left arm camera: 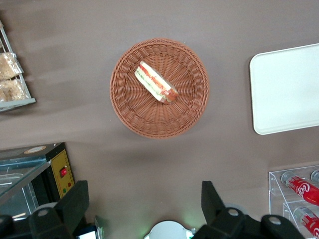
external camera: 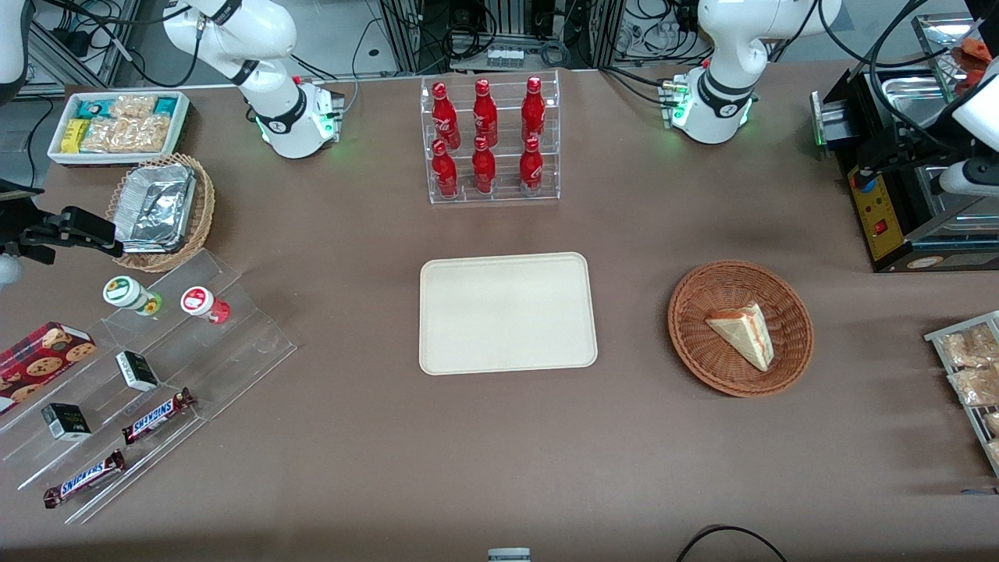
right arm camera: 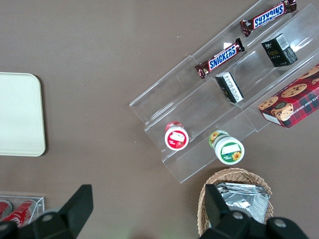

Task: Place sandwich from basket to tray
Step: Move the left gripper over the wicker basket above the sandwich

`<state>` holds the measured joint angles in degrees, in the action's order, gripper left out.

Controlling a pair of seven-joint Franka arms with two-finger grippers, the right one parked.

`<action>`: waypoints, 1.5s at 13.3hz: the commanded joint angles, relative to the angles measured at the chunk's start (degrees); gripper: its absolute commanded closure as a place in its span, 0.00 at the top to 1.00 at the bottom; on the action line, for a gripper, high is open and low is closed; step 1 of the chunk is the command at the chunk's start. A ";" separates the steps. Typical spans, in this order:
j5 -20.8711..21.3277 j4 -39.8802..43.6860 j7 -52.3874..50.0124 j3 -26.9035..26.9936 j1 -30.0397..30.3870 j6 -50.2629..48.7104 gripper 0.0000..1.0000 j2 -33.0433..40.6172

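While the sandwich (external camera: 744, 333) lies inside the basket (external camera: 695, 343), at the right of centre in the front view, the tray (external camera: 507, 314) sits bare at the middle of that frame, flat on the brown counter (external camera: 499, 468). Basket and tray are apart, with a strip of counter between them. The sandwich is a pale wedge, its red and green filling stripe facing the basket's rim on the side away from the tray. In the left wrist view the sandwich (left arm camera: 156, 82) rests just off the centre of the basket (left arm camera: 129, 109), filling edge up. The gripper (left arm camera: 144, 206) hangs high above the counter, clear of the basket, fingers (left arm camera: 76, 205) spread wide with nothing between them. An edge of the tray (left arm camera: 279, 89) shows in that view too. A clear rack of red bottles (external camera: 490, 139) stands in the upper centre of the front view, farther from the camera than the tray.
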<state>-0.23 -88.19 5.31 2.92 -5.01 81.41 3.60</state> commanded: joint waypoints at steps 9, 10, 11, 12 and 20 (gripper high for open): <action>0.31 -6.71 -8.02 0.78 -0.62 14.10 1.00 -7.91; 0.14 -8.82 -8.90 0.78 -0.62 16.22 1.00 -7.82; 0.14 -10.06 -10.57 0.78 -0.53 17.37 1.00 -8.08; 0.05 -11.90 -12.15 0.78 -0.44 19.82 1.00 -8.60; -1.87 -20.34 -26.65 0.78 -0.97 33.35 1.00 -13.61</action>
<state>-0.51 -106.41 -17.91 3.38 -5.46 111.45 -9.38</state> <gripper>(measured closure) 0.000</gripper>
